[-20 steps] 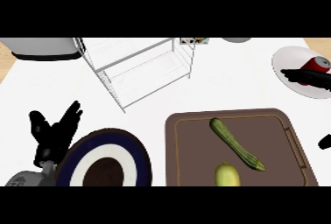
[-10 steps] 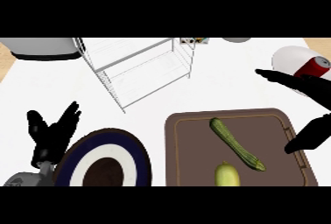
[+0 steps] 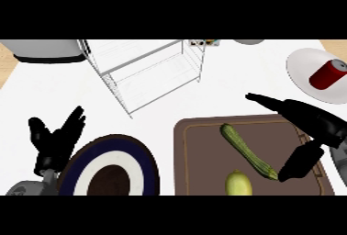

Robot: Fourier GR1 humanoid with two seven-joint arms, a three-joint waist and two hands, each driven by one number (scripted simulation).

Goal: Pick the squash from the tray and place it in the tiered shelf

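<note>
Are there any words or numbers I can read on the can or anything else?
No text can be read anywhere.
Red can on the white plate: no label or writing shows.
Small box behind the wire shelf: its markings are too small to read.

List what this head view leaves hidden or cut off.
- Squash: lower end cut off by the view's bottom edge.
- Dark-rimmed plate: bottom cut off; left rim hidden behind the left hand.
- Tray: right side hidden by the right hand.
- Tiered shelf: top cut off.
</note>
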